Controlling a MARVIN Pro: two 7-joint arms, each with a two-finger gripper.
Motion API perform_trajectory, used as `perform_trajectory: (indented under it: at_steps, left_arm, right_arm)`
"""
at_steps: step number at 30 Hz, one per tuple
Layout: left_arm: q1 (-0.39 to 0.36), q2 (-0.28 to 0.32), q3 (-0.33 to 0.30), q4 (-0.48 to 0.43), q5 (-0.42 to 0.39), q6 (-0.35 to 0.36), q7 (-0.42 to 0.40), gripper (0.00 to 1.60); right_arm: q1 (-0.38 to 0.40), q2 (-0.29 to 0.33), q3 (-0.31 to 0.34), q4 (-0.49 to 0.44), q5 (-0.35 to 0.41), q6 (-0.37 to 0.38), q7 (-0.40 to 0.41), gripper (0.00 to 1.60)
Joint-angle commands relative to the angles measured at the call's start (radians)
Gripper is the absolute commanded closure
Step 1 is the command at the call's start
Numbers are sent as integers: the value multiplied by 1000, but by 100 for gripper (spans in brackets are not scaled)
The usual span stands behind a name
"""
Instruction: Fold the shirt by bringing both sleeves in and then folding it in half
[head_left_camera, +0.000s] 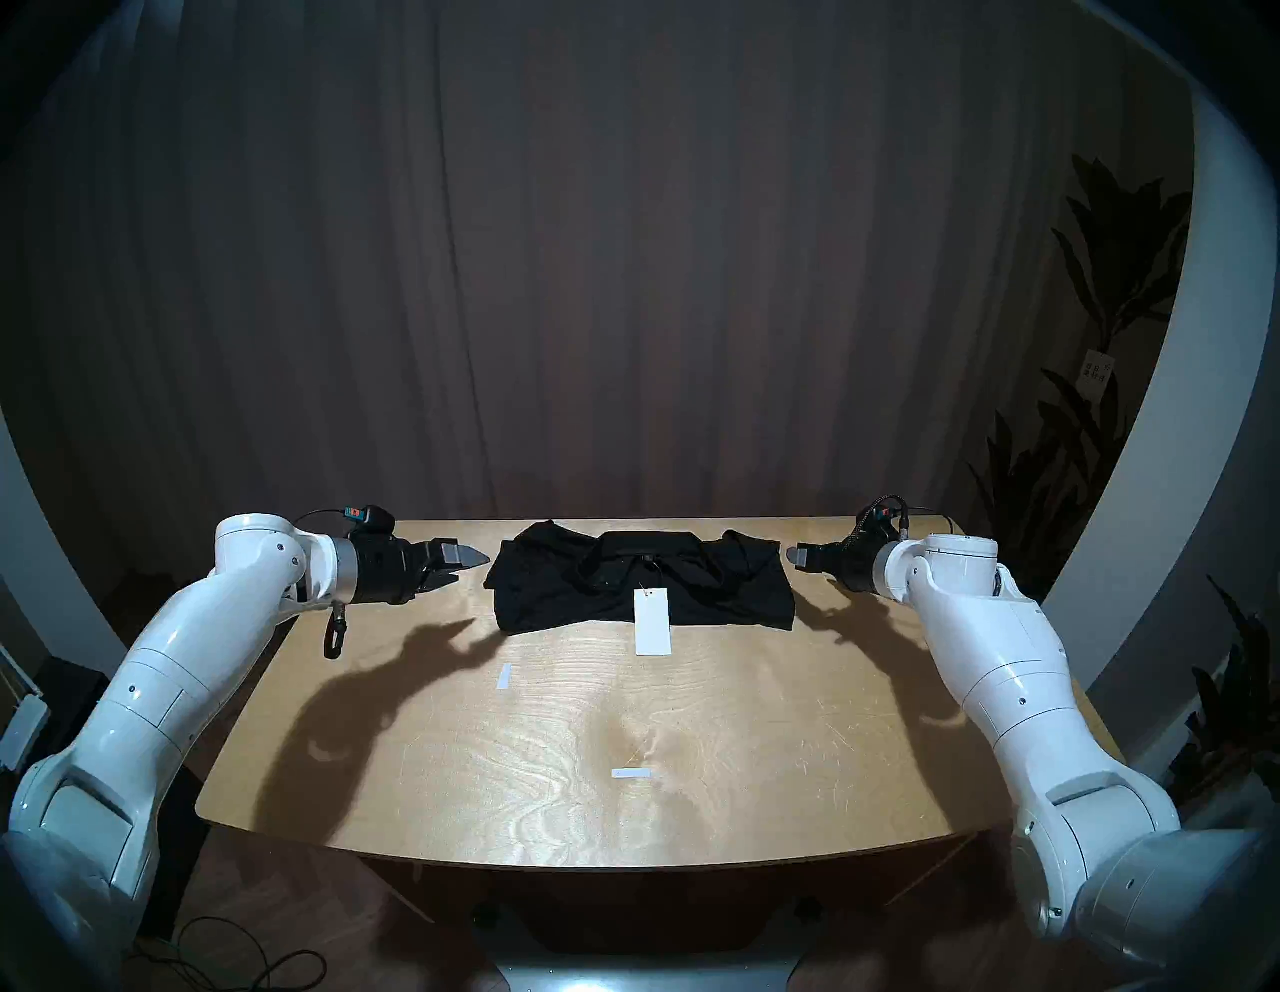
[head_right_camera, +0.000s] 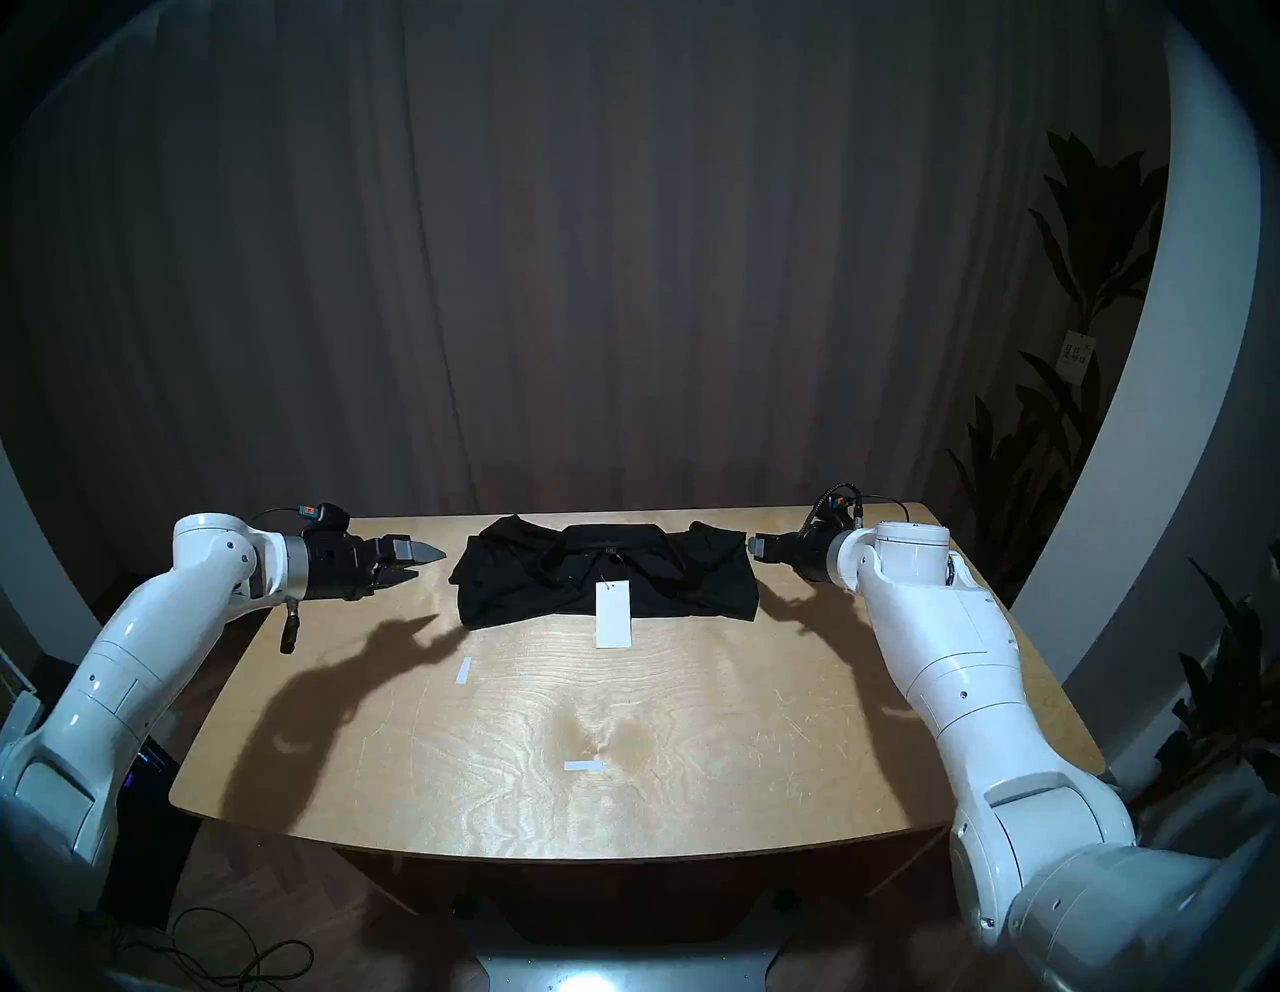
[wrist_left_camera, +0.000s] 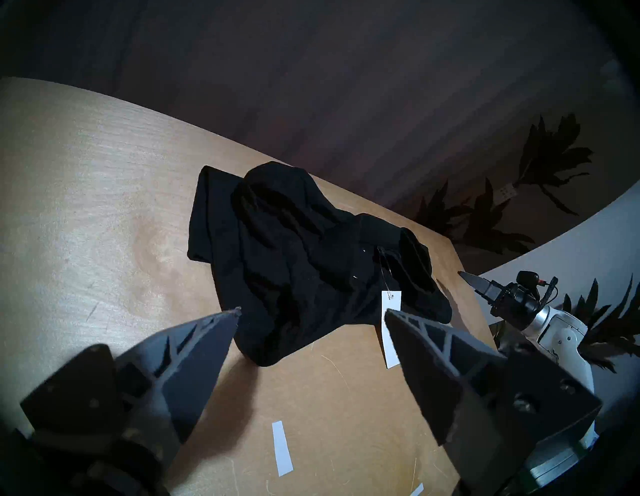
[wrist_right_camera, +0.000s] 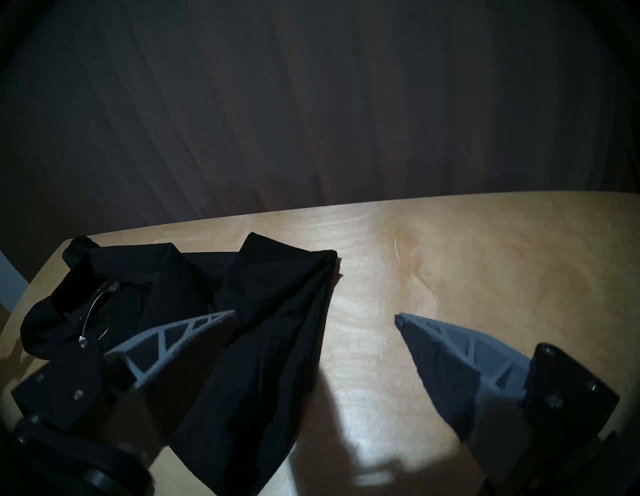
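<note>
We see the shirt (head_left_camera: 641, 585) lying as a folded black bundle on the far half of the table (head_left_camera: 554, 762), a little below the middle of the head view. It forms a wide, low band running left to right, with the collar on top at its centre. The sleeves are turned inward over the body; the left sleeve (head_left_camera: 537, 554) makes a rumpled hump at the band's upper left, and the right sleeve (head_left_camera: 751, 561) lies creased at its upper right. A white tag (head_left_camera: 652, 621) hangs on a thin string from the collar and lies over the shirt's near edge onto the bare wood.

Just left of the bundle in the frame we find the left gripper (head_left_camera: 465, 567), raised clear of the table and casting a shadow below it. Its fingers stand parted with nothing between them, which the left wrist view confirms. Just right of the bundle sits the right gripper (head_left_camera: 796, 556), likewise off the cloth; in the right wrist view its fingers (wrist_right_camera: 436, 350) are spread wide and empty, one seen over the shirt, the other over bare wood.

Nearer the bottom of the head view two strips of white tape (head_left_camera: 503, 677) mark the wood. A dark curtain (head_left_camera: 623, 277) fills the background, with a plant (head_left_camera: 1108, 291) at the right edge.
</note>
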Motion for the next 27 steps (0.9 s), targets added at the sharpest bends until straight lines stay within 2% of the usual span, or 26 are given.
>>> perform_trajectory:
  at_steps: [1,8,10,12,13,20,27]
  left_arm:
    - [18,8,-36,-54,-16,-27,20,21]
    - [38,-11,-57,-82,-33,-47,83,23]
    - [39,-18,-59,-85,-36,-51,103,24]
    - [37,-23,-57,-84,-34,-53,120,24]
    - [36,-26,-56,-83,-35,-55,127,23]
    - [39,-44,-54,-79,-43,-64,167,26]
    - [52,-49,-65,-97,-60,-67,201,26]
  right_arm:
    - [5,-42,56,-80,65,120,-78,0]
    - [6,-97,122,-109,97,259,-221,0]
    - [23,-122,134,-89,89,273,-255,0]
    - [33,-142,126,-65,78,242,-284,0]
    - [31,-143,117,-50,80,192,-259,0]
    - [50,-169,128,27,133,58,-154,0]
    - [103,-154,105,154,118,-15,-103,0]
